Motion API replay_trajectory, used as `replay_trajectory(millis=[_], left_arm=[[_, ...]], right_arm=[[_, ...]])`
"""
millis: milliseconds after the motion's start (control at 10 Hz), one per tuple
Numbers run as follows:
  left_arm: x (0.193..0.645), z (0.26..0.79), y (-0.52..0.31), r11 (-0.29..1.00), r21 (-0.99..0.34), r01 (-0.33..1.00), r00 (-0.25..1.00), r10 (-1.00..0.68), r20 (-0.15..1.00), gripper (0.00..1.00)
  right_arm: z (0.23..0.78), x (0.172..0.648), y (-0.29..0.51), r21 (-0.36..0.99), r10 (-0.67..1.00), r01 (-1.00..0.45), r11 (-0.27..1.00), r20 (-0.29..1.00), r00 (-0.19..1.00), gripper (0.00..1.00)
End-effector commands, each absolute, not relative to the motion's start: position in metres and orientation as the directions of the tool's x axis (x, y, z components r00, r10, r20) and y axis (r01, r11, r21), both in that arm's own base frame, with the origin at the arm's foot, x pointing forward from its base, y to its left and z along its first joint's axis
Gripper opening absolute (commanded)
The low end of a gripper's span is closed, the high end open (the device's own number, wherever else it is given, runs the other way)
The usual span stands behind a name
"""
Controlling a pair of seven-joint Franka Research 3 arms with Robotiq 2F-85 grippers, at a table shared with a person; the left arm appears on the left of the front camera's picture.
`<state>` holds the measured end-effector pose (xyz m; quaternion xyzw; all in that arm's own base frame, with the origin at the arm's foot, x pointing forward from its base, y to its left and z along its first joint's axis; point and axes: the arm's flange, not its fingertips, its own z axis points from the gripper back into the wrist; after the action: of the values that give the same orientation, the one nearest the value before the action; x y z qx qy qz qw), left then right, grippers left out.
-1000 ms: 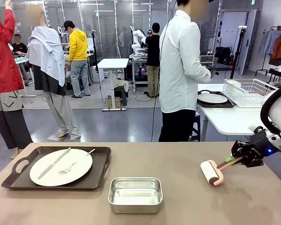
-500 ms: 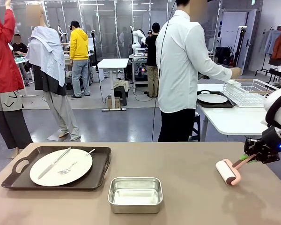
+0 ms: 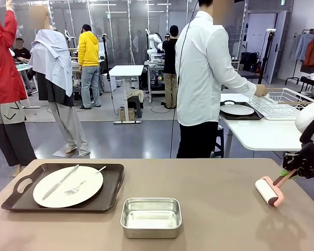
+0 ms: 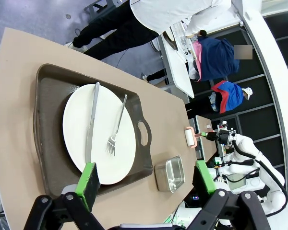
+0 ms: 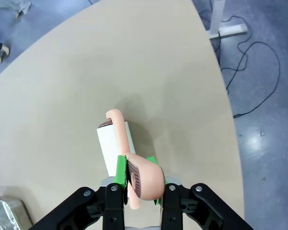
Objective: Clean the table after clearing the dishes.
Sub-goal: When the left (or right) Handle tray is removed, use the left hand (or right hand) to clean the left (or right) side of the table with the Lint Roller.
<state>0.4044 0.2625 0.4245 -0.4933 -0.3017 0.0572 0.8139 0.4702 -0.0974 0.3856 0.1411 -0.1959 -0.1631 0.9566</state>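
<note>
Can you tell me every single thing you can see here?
large matte brown table: one, brown, in front
dark brown handled tray: one, dark brown, table's left part
round white plate: one, white, on that tray
silver knife: one, silver, on the plate
silver fork: one, silver, beside the knife
shiny steel rectangular pan: one, silver, table's near middle
white lint roller with pink handle: one, table's right end
small white table: one, behind, right
second dark tray: one, there, holding another white plate
white wire rack: one, same table
person in white shirt: one, standing there
left gripper: black, green pads, open, off to the side of the tray
right gripper: shut on the roller
</note>
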Motion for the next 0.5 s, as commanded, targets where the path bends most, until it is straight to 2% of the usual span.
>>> replay_trajectory(millis=[0, 400], left_arm=[[0.402, 0.426, 0.265, 0.5, -0.837, 0.22, 0.81, 0.385, 0.443, 1.0], [0.402, 0.426, 0.265, 0.5, -0.837, 0.22, 0.81, 0.385, 0.443, 1.0]], right_arm=[[0.357, 0.456, -0.101, 0.224, -0.375, 0.314, 0.922, 0.324, 0.869, 0.22], [0.406, 0.437, -0.084, 0.238, -0.331, 0.248, 0.939, 0.43, 0.84, 0.22]])
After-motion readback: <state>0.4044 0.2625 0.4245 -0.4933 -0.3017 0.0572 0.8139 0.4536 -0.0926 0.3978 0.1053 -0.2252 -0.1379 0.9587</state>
